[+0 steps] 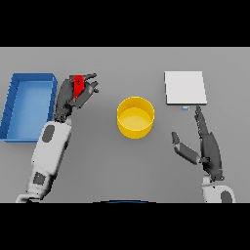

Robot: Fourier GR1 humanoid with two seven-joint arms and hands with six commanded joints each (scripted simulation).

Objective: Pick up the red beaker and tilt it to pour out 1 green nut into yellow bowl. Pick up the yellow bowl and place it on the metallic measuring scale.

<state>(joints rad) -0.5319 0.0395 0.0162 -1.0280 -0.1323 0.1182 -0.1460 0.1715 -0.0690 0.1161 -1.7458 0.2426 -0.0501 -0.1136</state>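
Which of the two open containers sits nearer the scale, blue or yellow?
The round yellow bowl, mid-table beside the scale; the rectangular blue bin lies at the far left.

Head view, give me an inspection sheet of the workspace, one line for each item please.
Surface: grey table, flat and plain.
Job's things: red beaker in the left hand, left of the yellow bowl; the bowl stands mid-table, no nut visible inside; the metallic measuring scale lies at the far right with nothing on it.
Clutter: blue bin at the far left, nothing seen inside.
Hands: left hand curled round the beaker; right hand open, fingers straight, pointing toward the scale, holding nothing.
Cables: nothing seen.
Surroundings: nothing seen beyond the table.
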